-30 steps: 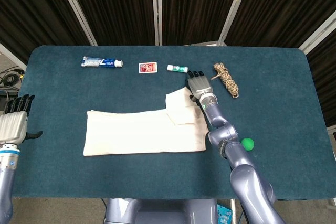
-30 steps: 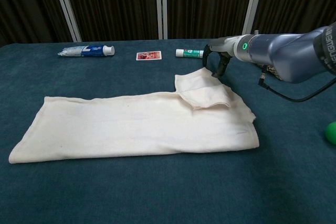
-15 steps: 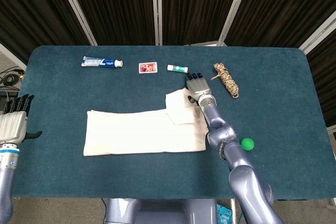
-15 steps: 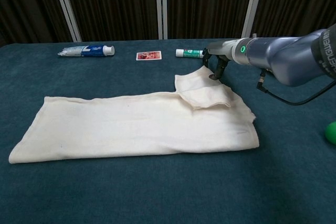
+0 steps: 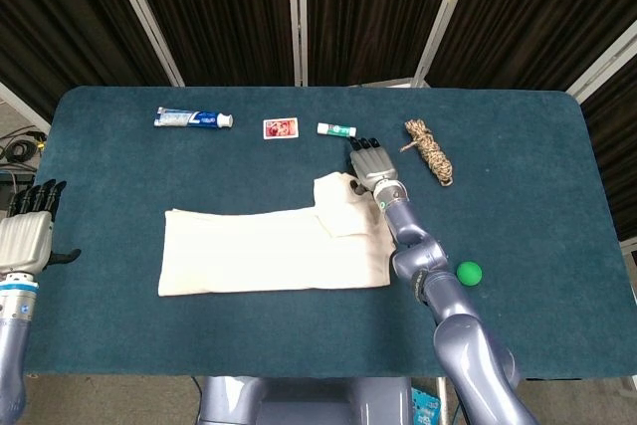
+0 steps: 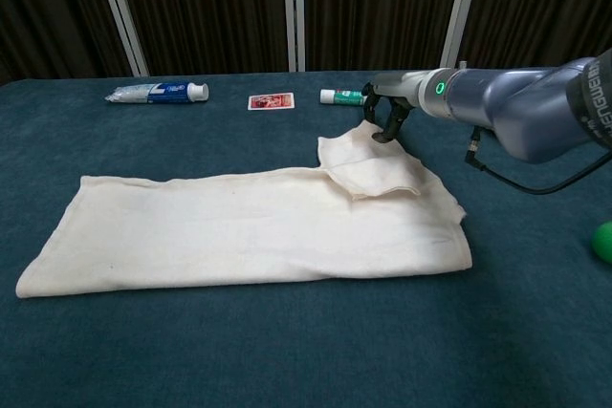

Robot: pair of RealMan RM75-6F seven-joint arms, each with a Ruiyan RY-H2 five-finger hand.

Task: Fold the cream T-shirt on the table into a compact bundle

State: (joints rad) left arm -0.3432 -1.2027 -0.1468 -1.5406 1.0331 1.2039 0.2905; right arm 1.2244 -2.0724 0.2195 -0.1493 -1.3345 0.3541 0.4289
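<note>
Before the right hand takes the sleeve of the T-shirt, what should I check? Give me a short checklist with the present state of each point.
1. Right hand is at the folded sleeve of the cream T-shirt: ok.
2. Sleeve already held: cannot tell; fingers curl down at its far edge.
3. T-shirt lies flat, long fold done: ok.
4. Left hand is off the cloth, at the table's left edge: ok.
5. Small tube and rope bundle lie clear of the T-shirt: ok.

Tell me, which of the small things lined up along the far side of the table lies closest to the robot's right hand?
The small white-and-green tube, just beyond the right hand. The rope bundle lies off to its side; the red card and the toothpaste lie farther left.
</note>
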